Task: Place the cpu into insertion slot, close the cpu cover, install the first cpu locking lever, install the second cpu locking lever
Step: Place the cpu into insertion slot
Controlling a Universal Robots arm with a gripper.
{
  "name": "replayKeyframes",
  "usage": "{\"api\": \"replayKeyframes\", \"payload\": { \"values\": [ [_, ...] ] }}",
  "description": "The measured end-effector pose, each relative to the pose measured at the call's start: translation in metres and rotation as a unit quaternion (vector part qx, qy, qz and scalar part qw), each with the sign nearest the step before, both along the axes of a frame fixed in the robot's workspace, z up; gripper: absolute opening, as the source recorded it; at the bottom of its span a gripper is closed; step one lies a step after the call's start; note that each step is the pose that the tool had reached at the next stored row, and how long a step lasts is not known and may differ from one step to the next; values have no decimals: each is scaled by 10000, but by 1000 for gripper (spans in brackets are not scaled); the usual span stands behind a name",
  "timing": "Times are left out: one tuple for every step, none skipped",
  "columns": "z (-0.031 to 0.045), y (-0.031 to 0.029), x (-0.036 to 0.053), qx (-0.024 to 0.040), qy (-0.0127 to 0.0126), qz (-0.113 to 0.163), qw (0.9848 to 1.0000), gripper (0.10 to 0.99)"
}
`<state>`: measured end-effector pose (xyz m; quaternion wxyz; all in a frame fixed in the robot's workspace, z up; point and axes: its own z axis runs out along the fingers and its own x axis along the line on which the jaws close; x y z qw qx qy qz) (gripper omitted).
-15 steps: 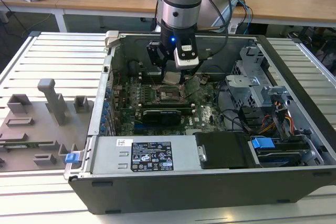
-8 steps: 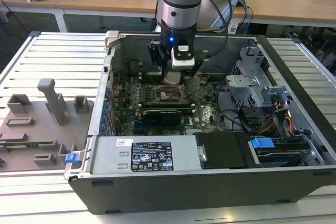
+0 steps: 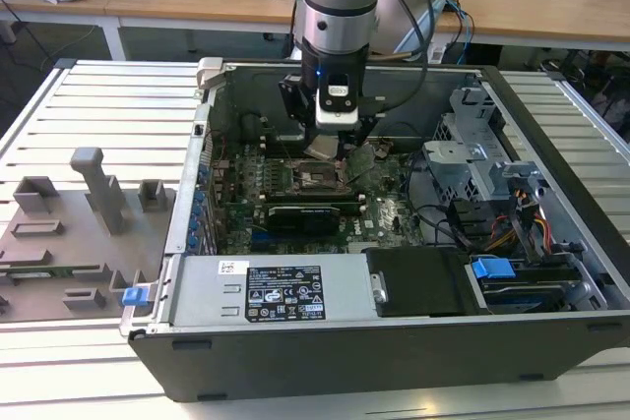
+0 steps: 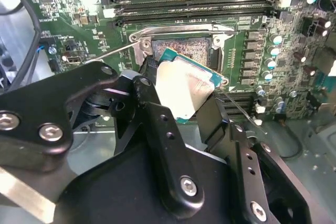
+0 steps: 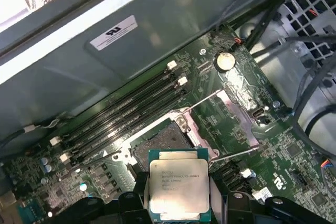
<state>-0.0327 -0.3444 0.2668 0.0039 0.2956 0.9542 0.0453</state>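
My gripper (image 3: 331, 148) hangs inside the open computer case, shut on the cpu (image 3: 322, 149). In both wrist views the cpu (image 4: 184, 88) (image 5: 178, 184), a square chip with a silver top and green edge, sits clamped between the two black fingers (image 4: 211, 119) (image 5: 220, 195). It is held tilted just above the insertion slot (image 4: 181, 45) (image 5: 157, 146), whose dark centre is uncovered. The cpu cover (image 5: 237, 107) stands swung open beside the slot. Two thin wire levers (image 5: 203, 99) (image 5: 234, 153) are raised clear of the socket.
Long black memory slots (image 5: 123, 113) run along one side of the socket. A black card (image 3: 307, 213) lies on the board in front of the socket. A labelled metal box (image 3: 281, 292) fills the case front, a drive cage (image 3: 482, 159) with cables the exterior view's right. A grey fixture tray (image 3: 84, 228) lies outside.
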Motion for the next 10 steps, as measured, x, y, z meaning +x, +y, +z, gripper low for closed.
{"api": "replayKeyframes", "payload": {
  "values": [
    [-1,0,0,0,0,-114,9999,541],
    [-1,0,0,0,0,-170,9999,541],
    [-2,0,0,0,0,-213,9998,541],
    [-2,0,0,0,0,-263,9997,541],
    [-2,0,0,0,0,-301,9995,541],
    [-3,0,0,0,0,-358,9994,541],
    [-3,0,0,0,0,-410,9992,541],
    [-4,0,0,0,0,-475,9989,541],
    [-4,0,0,0,0,-561,9984,541],
    [-5,0,0,0,0,-641,9979,541]
  ]
}}
